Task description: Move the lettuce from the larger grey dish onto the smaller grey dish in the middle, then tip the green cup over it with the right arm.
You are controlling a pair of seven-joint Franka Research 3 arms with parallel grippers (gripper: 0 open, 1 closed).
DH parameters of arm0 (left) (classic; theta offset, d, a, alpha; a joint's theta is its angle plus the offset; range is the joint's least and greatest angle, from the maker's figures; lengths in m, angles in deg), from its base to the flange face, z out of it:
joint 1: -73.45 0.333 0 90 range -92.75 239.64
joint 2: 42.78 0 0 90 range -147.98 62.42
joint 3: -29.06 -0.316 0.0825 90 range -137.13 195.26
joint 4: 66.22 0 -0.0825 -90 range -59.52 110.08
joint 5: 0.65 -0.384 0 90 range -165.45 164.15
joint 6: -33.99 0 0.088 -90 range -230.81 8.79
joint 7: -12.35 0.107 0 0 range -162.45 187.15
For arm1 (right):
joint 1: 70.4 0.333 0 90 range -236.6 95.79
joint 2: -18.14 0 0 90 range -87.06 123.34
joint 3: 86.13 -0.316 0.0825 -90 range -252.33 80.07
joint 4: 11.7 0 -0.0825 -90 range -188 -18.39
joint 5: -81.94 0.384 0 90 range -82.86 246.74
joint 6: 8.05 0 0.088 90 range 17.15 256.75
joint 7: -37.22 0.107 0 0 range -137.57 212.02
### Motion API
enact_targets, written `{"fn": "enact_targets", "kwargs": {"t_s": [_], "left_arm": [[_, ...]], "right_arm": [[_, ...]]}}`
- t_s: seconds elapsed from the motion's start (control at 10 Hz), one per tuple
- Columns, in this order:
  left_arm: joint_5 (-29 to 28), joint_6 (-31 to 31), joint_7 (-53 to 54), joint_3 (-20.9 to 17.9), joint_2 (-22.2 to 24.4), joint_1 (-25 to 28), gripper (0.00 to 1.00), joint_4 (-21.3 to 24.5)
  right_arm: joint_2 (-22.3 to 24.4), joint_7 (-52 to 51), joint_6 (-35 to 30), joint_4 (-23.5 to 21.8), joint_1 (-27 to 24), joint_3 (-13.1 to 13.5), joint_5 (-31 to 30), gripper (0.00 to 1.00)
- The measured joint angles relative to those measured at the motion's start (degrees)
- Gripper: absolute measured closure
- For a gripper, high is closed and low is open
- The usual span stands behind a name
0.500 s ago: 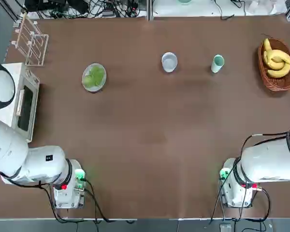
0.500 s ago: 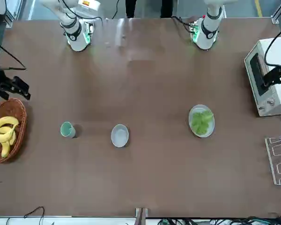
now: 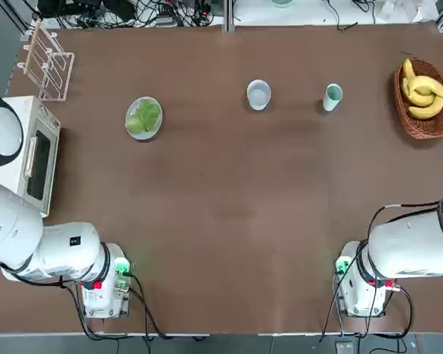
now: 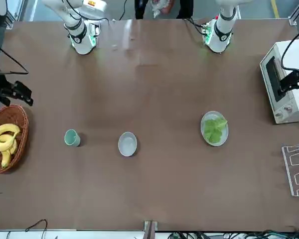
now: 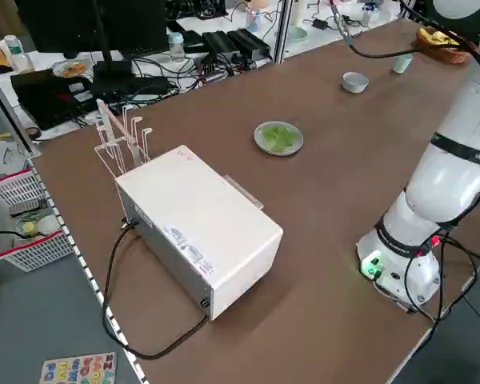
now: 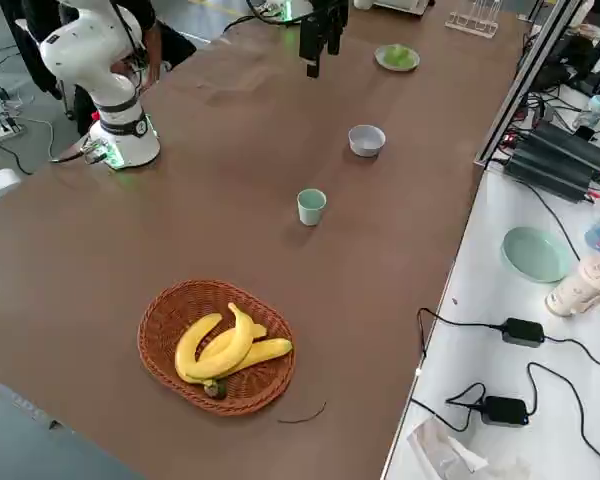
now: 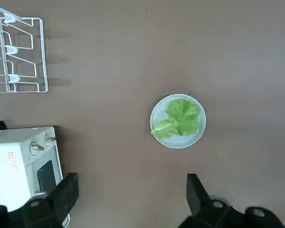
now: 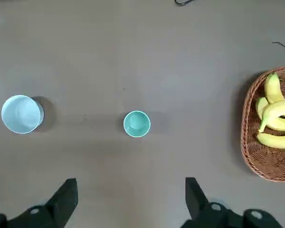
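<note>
Brown bench (image 3: 229,199), contents:
- Light green ruffled lettuce (image 3: 145,116), lying on the wide, flat, light grey plate (image 3: 131,112), toward the left arm's side.
- Small, deeper grey-white bowl (image 3: 258,94), mid-bench, holding nothing.
- Pale mint-green handleless cup (image 3: 332,96), upright, between bowl and woven basket of yellow bananas (image 3: 424,94).
- White toaster oven (image 3: 28,151) and clear wire rack (image 3: 49,65), left edge.
- Left gripper (image 7: 133,202): raised above the plate, jaws spread wide, holding nothing.
- Right gripper (image 8: 128,202): raised above the cup, jaws likewise apart, unladen.
</note>
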Motion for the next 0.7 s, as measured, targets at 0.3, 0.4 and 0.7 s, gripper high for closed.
{"fn": "enact_targets", "kwargs": {"t_s": [0.3,0.4,0.7], "left_arm": [[1.2,-6.2,-0.8,0.2,-1.8,-0.4,0.00,5.3],[1.5,-8.9,-3.1,0.5,-2.5,-0.9,0.00,8.4],[1.6,-17.0,-13.1,2.2,-3.7,-2.9,0.02,17.9]], "right_arm": [[0.0,-9.8,-0.4,-1.4,-3.8,0.7,7.9,0.00],[0.1,-14.5,-0.4,-1.9,-5.0,0.8,11.0,0.00],[0.2,-41.4,3.4,-6.8,-10.5,1.1,21.3,0.00]]}}
